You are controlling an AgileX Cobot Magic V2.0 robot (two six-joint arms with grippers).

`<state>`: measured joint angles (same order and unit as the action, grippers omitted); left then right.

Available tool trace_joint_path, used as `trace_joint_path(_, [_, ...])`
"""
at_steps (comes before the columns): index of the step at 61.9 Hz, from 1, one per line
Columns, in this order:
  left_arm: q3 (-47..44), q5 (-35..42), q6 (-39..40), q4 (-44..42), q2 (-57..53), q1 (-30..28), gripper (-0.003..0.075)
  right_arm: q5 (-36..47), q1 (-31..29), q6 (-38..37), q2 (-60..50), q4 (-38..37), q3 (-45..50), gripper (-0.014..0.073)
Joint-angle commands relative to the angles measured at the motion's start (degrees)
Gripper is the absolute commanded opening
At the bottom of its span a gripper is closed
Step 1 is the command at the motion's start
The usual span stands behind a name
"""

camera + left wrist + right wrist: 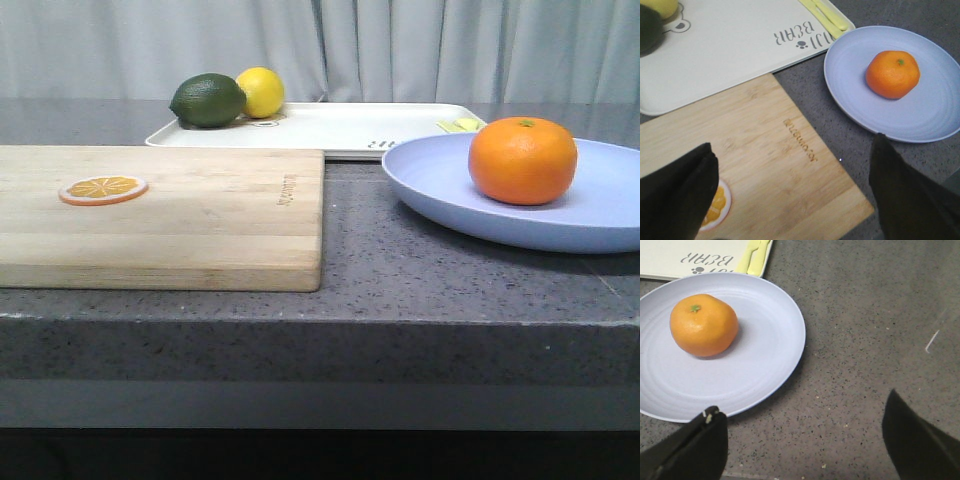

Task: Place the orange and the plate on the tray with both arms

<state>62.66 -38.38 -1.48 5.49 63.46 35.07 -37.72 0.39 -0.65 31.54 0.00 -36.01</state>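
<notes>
On the speckled grey counter (400,260), the plate (600,215) holds the orange (522,160).

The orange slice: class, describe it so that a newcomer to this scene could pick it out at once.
Start at the wooden cutting board lying left of the plate. Near its left end lies the orange slice, alone on the wood. Unlike the whole orange on the plate, it is flat, with visible segments.

The left gripper (790,190) hangs with fingers spread wide above the wooden cutting board (765,160), near the orange slice (715,207). The orange (892,74) sits on the lavender plate (935,107), beside the white tray (735,45).
</notes>
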Motion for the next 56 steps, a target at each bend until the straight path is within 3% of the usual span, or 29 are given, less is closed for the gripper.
trace_joint_path(1, [-4.2, 4.41, 0.51, 1.35, -7.79, -1.37, 0.06, 4.41, 0.16, 0.65, 0.52, -0.63, -2.02, 0.0633])
trace_joint_path(17, [-17.37, 4.3, 0.51, 1.25, -25.97, -1.97, 0.06, 0.31, 0.16, 0.3, 0.52, -0.51, -2.02, 0.0633])
trace_joint_path(29, [-21.87, 4.3, 0.51, 1.25, -34.22, -1.97, 0.06, -5.12, 0.16, 0.3, 0.52, 0.0, -2.33, 0.0633])
trace_joint_path(41, [-22.39, 4.3, 0.51, 1.25, -35.95, -1.97, 0.06, -13.09, 0.16, 0.3, 5.06, 0.0, -8.1, 0.0633])
trace_joint_path(56, [-22.39, 4.3, 0.51, 1.25, -35.95, -1.97, 0.06, -24.7, 0.16, 0.65, 19.4, 0.0, -20.25, 0.0633])
